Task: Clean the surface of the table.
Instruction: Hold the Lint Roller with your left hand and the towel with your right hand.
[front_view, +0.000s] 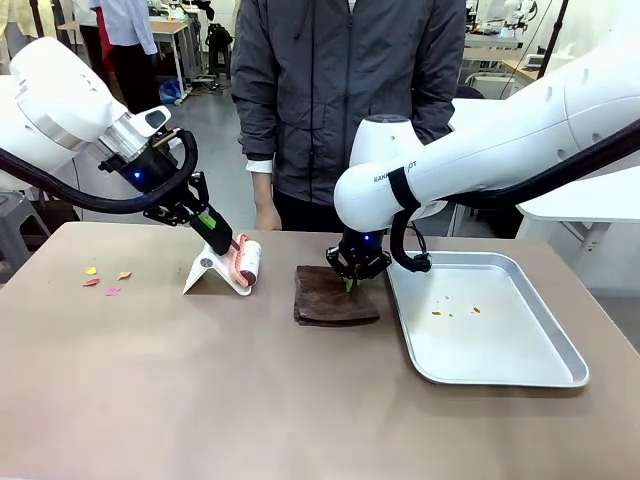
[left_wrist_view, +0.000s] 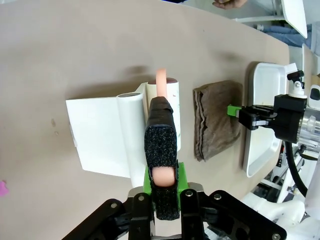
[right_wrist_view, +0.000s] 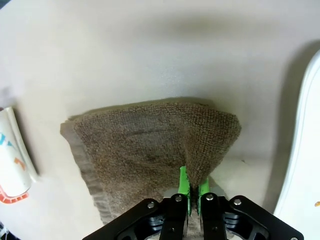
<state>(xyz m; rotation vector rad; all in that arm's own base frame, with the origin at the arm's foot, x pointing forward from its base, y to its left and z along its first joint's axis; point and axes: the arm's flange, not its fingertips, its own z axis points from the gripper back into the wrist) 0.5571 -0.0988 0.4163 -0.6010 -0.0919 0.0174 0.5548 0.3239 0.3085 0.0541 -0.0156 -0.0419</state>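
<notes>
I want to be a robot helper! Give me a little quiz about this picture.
1. True or false: the right gripper is pinching the brown cloth.
2. What does the left gripper hold? A) lint roller B) spoon C) cup
3. Fill in: the coloured scraps lie on the ____, to the left of the lint roller.
Key: 1 true; 2 A; 3 table.

table (front_view: 300, 420): matte taupe | cloth (front_view: 335, 296): dark brown | tray (front_view: 500, 340): silver | roller handle (left_wrist_view: 161, 80): salmon pink | scraps (front_view: 112, 291): pink, yellow
</notes>
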